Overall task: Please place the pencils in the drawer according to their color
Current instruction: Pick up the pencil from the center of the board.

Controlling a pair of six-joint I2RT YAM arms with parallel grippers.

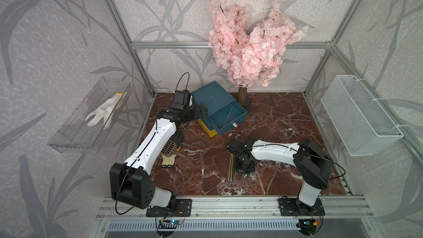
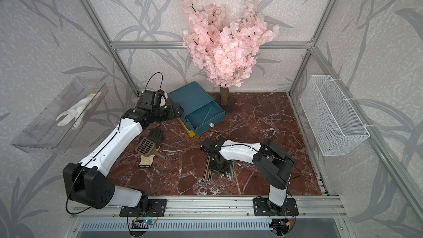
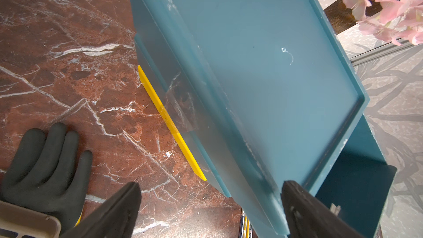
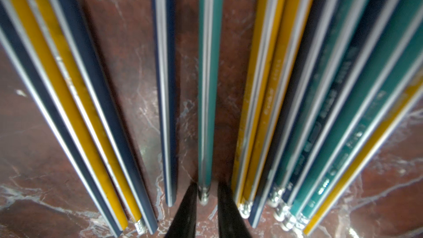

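Several pencils (image 4: pixel 263 111), yellow, teal and dark, lie side by side on the marble, seen in both top views (image 1: pixel 230 168) (image 2: pixel 207 172). My right gripper (image 4: pixel 207 188) points down over them, its jaws narrow and closing around the metal end of one teal pencil (image 4: pixel 209 88) that lies apart from the rest. The teal drawer chest (image 1: pixel 212 95) stands at the back with its top drawer (image 1: pixel 238 120) pulled out; one teal pencil (image 1: pixel 229 115) lies inside. A yellow bottom drawer (image 1: pixel 207 129) juts out slightly. My left gripper (image 3: pixel 210 193) is open, straddling the chest's corner (image 3: pixel 274 88).
A black glove (image 2: pixel 155 137) and a brown slotted scoop (image 2: pixel 146 146) lie left of centre. A pink blossom tree (image 1: pixel 247 42) stands behind the chest. A wire basket (image 1: pixel 359 115) hangs on the right wall, a clear tray (image 1: pixel 75 133) holding a white glove on the left.
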